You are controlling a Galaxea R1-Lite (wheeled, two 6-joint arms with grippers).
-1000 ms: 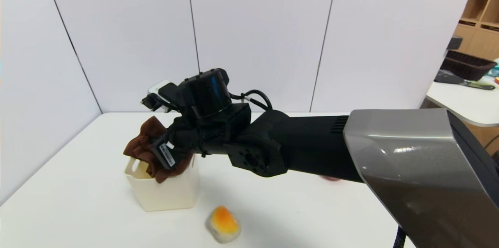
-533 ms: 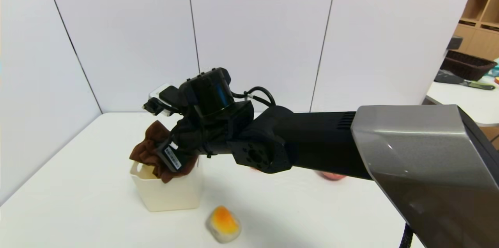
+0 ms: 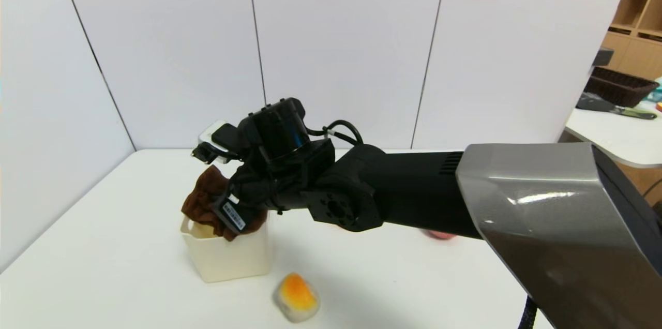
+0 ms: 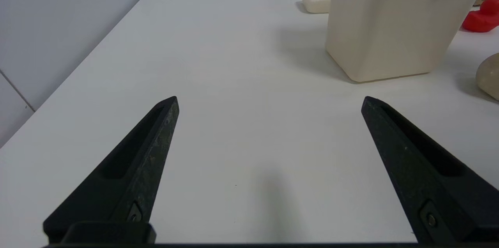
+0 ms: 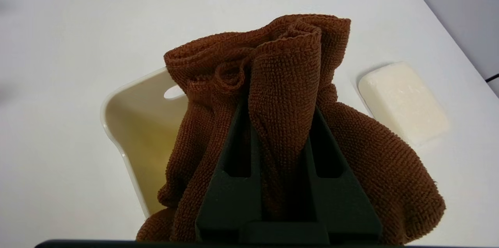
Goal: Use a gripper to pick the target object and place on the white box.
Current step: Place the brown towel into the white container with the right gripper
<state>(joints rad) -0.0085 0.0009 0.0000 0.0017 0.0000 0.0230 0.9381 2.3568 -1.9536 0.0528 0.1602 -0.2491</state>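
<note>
One brown towel (image 5: pixel 286 80), centre-left, clamped in right gripper (image 5: pixel 280 113) fingers | white box (image 3: pixel 232 262) beneath, shifted rightward: probable dragging, release pending | left gripper (image 4: pixel 270 101) idle above tabletop (image 4: pixel 234 142), fingers wide

You have a pale wall (image 3: pixel 341 49) of flat panels behind the white table (image 3: pixel 124 246), its dark vertical seams leaning at differing angles. To your left, a second pale wall (image 3: pixel 46 111) meets it at a corner, running along the table's side. At far right, note light-wood shelving (image 3: pixel 646 3) with open compartments; in front of it, a separate white counter (image 3: pixel 615 135) bearing a dark woven basket (image 3: pixel 618 86). Light on the panels: bright, fairly even. Soft shadows on the tabletop.
</note>
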